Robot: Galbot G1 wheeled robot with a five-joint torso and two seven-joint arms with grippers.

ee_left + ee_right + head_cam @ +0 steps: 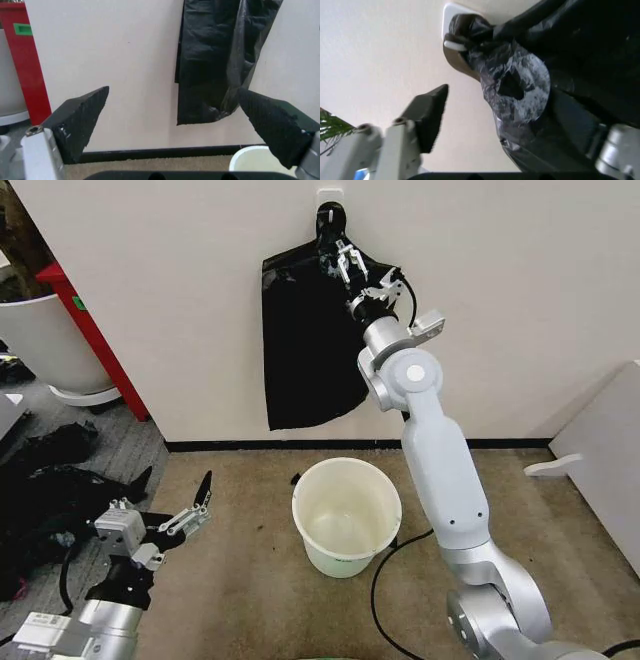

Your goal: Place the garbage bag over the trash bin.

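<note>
Garbage bag (305, 345) hangs flat on the wall, top centre of the head view, gathered neck looped over a white wall hook (330, 197). Thin glossy film: I'd judge it near weightless, limp, slippery, easy to tear at the hook. Best hold looks like the bunched neck just below the hook, where the film is doubled up; the loose body would probably slide out of a pinch.

Trash bin (347, 517) stands upright on the carpet at lower centre, directly below the bag, mouth open, nothing in it.

Right gripper (362, 268) is up at the bag's upper right shoulder, just beside the hook. Jaws apart, moderately wide; in the right wrist view the film sits between the fingers (427, 116). Not clamped; contact with the film can't be confirmed.

Left gripper (185, 515) sits low at lower left, wide open, holding nothing, well apart from bag and bin.
</note>
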